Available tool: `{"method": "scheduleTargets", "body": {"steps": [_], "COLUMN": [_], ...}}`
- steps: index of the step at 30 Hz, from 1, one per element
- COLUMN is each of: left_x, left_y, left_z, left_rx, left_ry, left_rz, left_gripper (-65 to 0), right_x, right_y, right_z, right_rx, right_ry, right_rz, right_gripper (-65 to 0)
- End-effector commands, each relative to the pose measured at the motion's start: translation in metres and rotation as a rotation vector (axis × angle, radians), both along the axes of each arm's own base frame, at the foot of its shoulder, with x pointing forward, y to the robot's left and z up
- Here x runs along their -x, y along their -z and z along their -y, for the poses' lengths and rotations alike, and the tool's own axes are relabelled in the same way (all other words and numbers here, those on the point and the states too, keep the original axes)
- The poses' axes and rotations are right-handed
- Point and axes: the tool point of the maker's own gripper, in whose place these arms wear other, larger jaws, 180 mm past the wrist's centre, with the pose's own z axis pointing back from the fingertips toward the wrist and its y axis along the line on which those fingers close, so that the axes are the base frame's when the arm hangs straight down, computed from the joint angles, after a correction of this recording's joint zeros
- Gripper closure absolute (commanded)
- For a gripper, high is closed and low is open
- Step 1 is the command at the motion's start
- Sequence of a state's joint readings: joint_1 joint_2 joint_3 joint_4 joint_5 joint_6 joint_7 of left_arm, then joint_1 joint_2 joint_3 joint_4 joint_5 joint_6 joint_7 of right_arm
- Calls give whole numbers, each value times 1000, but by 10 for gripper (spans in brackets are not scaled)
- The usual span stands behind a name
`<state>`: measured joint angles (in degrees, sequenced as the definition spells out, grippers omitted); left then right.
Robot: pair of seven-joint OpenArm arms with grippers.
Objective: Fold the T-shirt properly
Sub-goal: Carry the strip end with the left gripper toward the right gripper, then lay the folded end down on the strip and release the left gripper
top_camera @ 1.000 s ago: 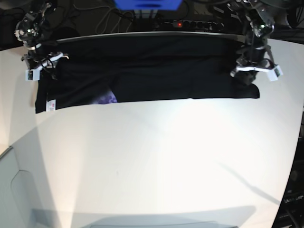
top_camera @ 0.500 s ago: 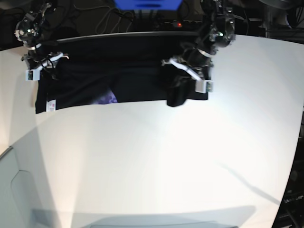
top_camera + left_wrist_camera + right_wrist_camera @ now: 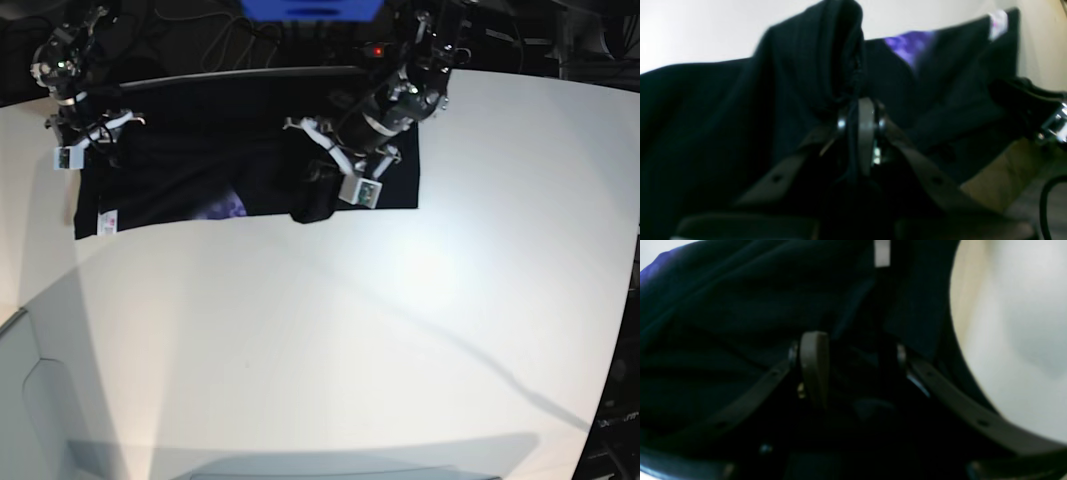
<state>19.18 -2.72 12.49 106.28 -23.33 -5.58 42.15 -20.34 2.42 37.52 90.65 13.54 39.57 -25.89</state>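
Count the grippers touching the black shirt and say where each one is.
2. The left gripper is shut on a bunched edge of the T-shirt near its middle. The right gripper sits at the shirt's far end with its jaws apart, over the cloth; nothing more shows.

The black T-shirt [image 3: 190,160] is lying along the far edge of the white table [image 3: 330,340], a white tag [image 3: 107,220] showing at its near left corner and a purple print [image 3: 226,208] peeking at the near edge. The left gripper [image 3: 318,190] is holding a bunched fold above the shirt's middle. The right gripper [image 3: 88,140] is sitting on the far left corner.
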Motion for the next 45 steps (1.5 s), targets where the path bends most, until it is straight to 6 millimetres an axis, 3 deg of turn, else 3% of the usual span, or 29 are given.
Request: {"method": "scheduleTargets", "body": {"steps": [1, 11, 16, 18, 21, 22, 26, 40, 45], "left_x": [-9, -15, -18, -15, -15, -14, -12, -12, -6], "left_y": [-12, -13, -19, -22, -28, -29, -35, -44, -47], "left_z": [4, 5, 7, 17, 33, 38, 49, 53, 77], "left_rx": [25, 28, 38, 45, 39, 38, 47, 56, 56], "left_ry": [-2, 1, 6, 44, 116, 139, 171, 181, 256], "left_rz": [44, 48, 70, 79, 108, 114, 133, 152, 173], "left_gripper": [0, 0, -106, -94, -4, 0, -1, -1, -1], "right_x": [-1, -1, -5, -5, -5, -5, -5, -5, -5], "right_y": [-4, -4, -5, -5, -6, -6, -6, -6, -6], "right_z": [3, 3, 3, 3, 3, 3, 3, 3, 3], "right_rx": [17, 17, 17, 17, 17, 17, 17, 18, 16], "right_ry": [-13, -13, -13, -13, -13, -13, -13, -12, -11], "right_rz": [2, 2, 8, 8, 9, 9, 9, 9, 9], "right_gripper": [-266, -269, -269, -269, -269, -269, -269, -269, -269]}}
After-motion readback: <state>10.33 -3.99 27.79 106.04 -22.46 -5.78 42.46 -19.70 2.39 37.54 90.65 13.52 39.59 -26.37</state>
